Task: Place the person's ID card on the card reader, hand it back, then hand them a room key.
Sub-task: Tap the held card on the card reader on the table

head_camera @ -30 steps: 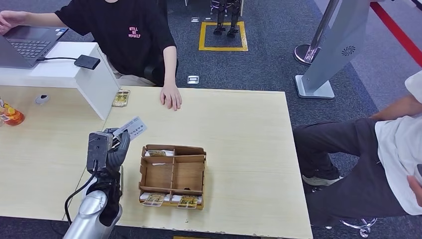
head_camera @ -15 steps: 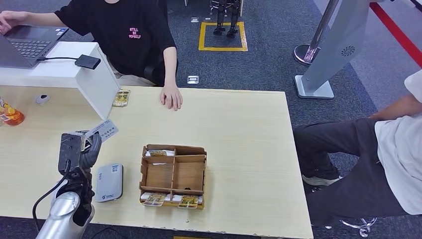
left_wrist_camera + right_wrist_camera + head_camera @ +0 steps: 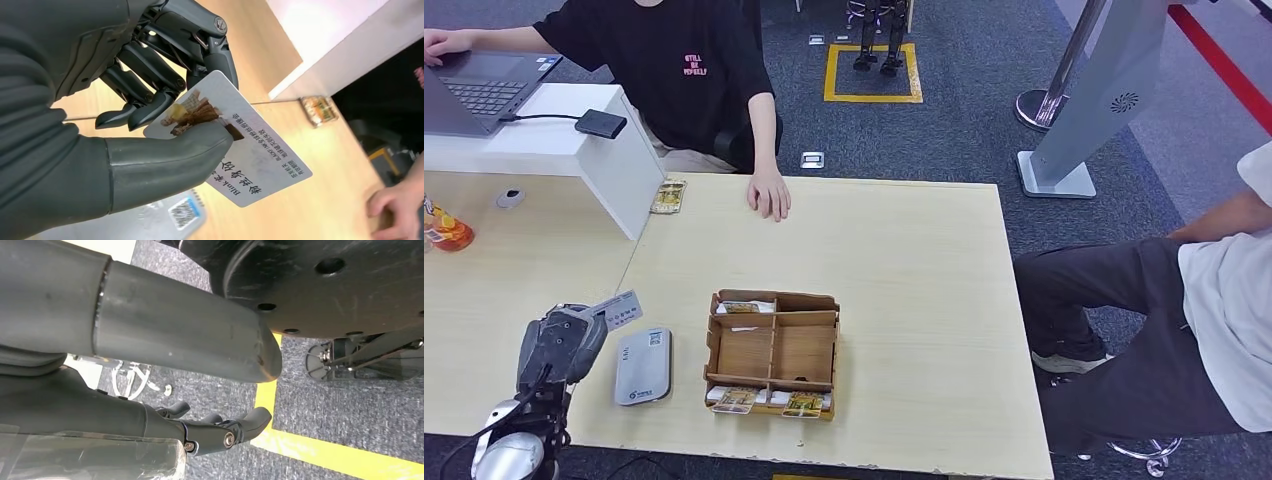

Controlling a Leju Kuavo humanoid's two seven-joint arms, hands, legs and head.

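Note:
My left hand (image 3: 559,345) hovers over the near left of the table and pinches the white ID card (image 3: 621,308) between its thumb and fingers. The left wrist view shows the ID card (image 3: 250,160) with a photo and printed text, held by one end in my left hand (image 3: 150,125). The grey card reader (image 3: 643,366) lies flat just right of that hand, also visible as the card reader (image 3: 165,220) below the card. A wooden box (image 3: 772,353) holds room key cards along its front and back. My right hand (image 3: 165,427) hangs over the floor, fingers apart and empty.
A person in black sits across the table, one hand (image 3: 767,193) resting on its far edge. A loose key card (image 3: 667,196) lies beside a white riser (image 3: 614,165) carrying a laptop (image 3: 474,90). An orange bottle (image 3: 444,230) stands far left. Another person (image 3: 1204,300) sits right.
My left hand has drawn back toward me and to the left with the ID card, lowering over the table. The card reader it covered a second ago is now uncovered.

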